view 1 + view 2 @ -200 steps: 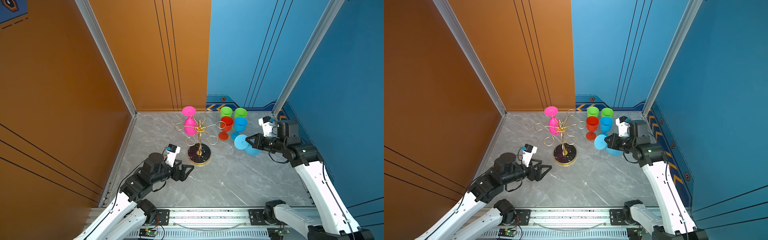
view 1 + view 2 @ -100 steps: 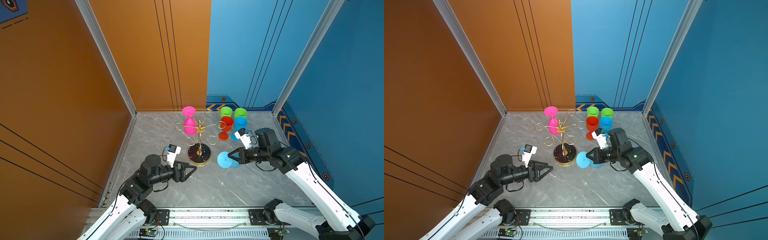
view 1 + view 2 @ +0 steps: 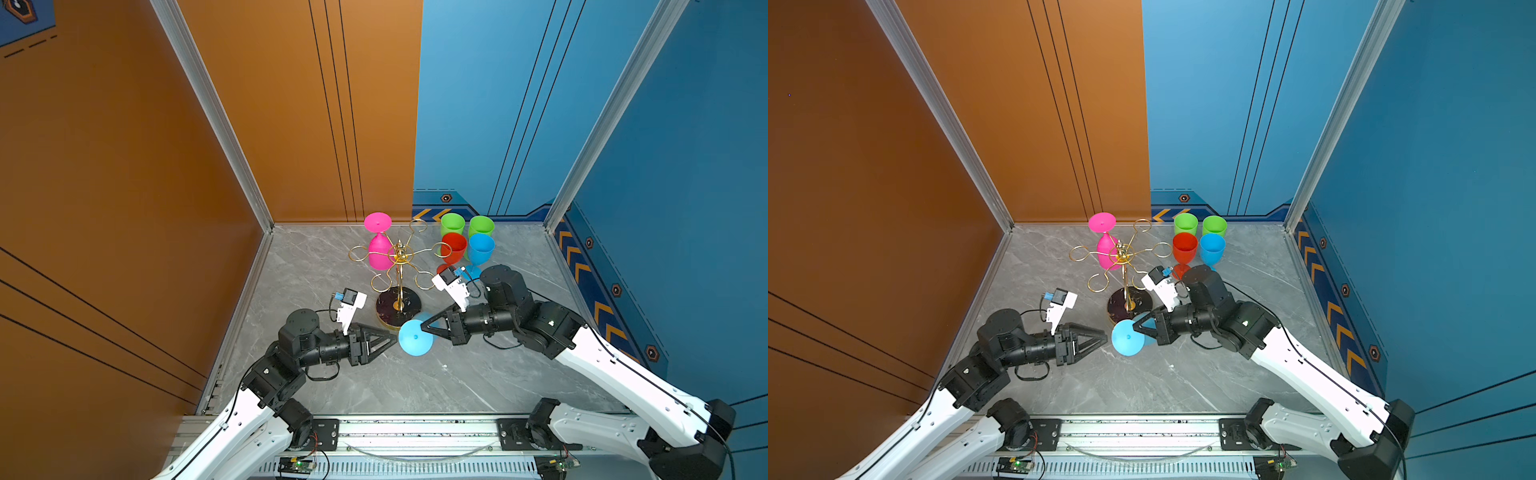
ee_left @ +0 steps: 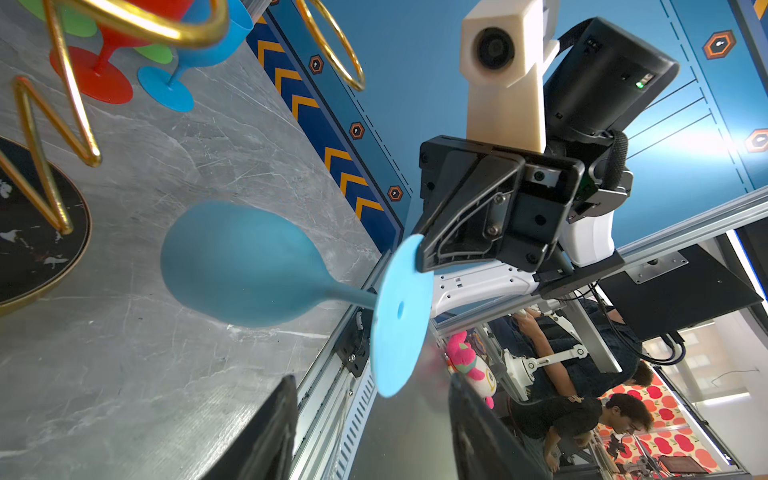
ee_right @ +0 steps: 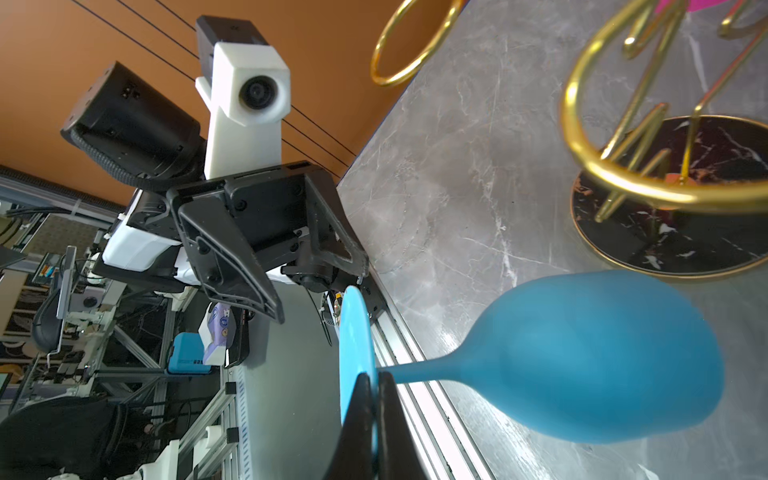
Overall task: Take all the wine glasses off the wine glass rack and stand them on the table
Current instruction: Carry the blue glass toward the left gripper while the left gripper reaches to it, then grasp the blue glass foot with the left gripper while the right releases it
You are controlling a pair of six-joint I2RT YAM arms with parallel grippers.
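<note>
- The right claw (image 5: 370, 384) is pressed together on the round foot of the blue wine glass (image 5: 582, 353), pinching the foot near its rim; the glass lies on its side in the air, stem about level, bowl pointing to the back, toward the rack
- In both top views this glass (image 3: 415, 338) hangs clear of the wine glass rack (image 3: 395, 307), high over the grey tabletop (image 3: 415, 386) and just beside the rack's black base on the near side
- The left claw (image 3: 395, 341) is spread, its two fingers apart and aimed at the foot from the side, tips just beside the rim; whether they touch it cannot be told
- A pink wine glass (image 3: 380, 251) hangs upside down from a far loop of the rack
- Two green glasses (image 3: 465, 224), a red glass (image 3: 454, 247) and a standing blue glass (image 3: 481, 248) stand upright in a cluster at the far right of the tabletop
</note>
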